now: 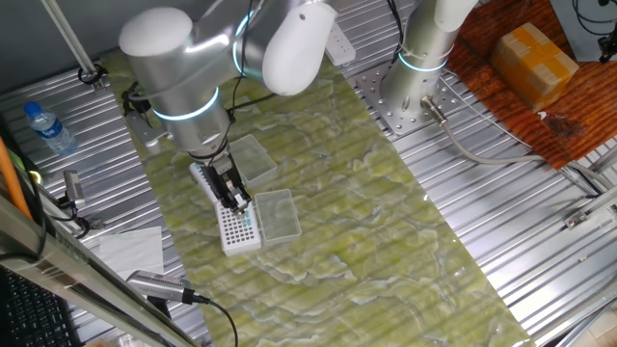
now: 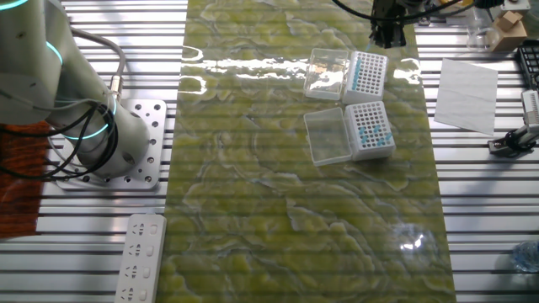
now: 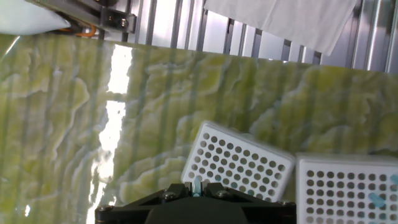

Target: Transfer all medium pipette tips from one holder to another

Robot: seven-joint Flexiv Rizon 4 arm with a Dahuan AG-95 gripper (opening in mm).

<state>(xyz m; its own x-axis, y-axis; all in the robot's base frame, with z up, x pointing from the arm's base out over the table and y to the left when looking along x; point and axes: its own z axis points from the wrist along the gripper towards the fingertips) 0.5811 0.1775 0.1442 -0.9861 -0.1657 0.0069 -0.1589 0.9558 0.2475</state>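
— Hand view, nearest first: what of the hand [image 3: 198, 191]?

— Fingers drawn nearly together at the bottom edge, pinching a single tip [image 3: 198, 183], light blue, upright between them.

— And just beyond?

— Two white holders, side by side. Tilted holder [image 3: 236, 163] straight ahead of the fingers, showing only dark holes from this angle, its near rows hidden behind the hand. Square holder [image 3: 348, 190] to the right, cut off by the frame, with a few blue specks low down.

— Farther still?

— Green mat [image 3: 155, 106], streaked with glare. Then the ribbed metal counter [image 3: 161, 22], and a white paper sheet [image 3: 292, 18] toward its far edge.

— Where are the medium pipette tips?

— Clearest in the other fixed view. Medium pipette tips [image 2: 359, 76] in blue rows down one side of the tilted holder, a few more scattered in the lower rows of the square holder. Both holders on the mat, toward the counter edge where the paper lies, the square one nearer that camera. Clear lids [image 2: 328, 71] lying open beside each, on the side toward the counter's middle.

— And the hand from the fixed views?

— Dark, pointing down above the holders in one fixed view. How close to touching, impossible to say from there.
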